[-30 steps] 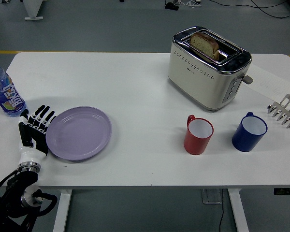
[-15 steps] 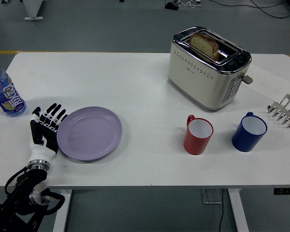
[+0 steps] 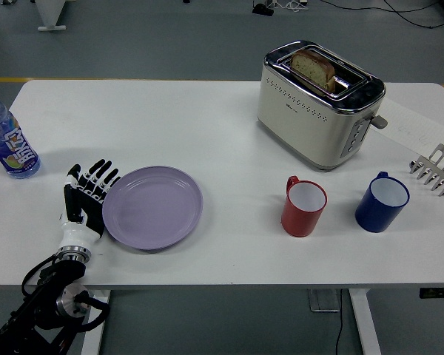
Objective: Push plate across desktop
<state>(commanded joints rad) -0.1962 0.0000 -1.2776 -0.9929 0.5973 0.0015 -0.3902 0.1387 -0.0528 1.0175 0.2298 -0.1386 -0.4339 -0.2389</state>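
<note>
Lying flat on the white worktop (image 3: 207, 126), left of the middle and near the front edge: the purple plate (image 3: 152, 207). Pressing against the plate's left rim with fingers (image 3: 96, 177) held straight and apart, gripping nothing: the left hand (image 3: 86, 200), reaching up from the bottom left corner. Standing near the left edge, well apart from the hand: a blue bottle (image 3: 7, 140). Stretching out to the right of the plate: a wide bare strip of white. Sitting past that strip, side by side with a gap between them: a red mug (image 3: 304, 206) and a blue mug (image 3: 382, 201). Standing behind the mugs, toward the back: a cream toaster (image 3: 318, 107) holding a slice of bread (image 3: 313, 68). Resting at the far right edge: a small metal rack (image 3: 436, 169).
</note>
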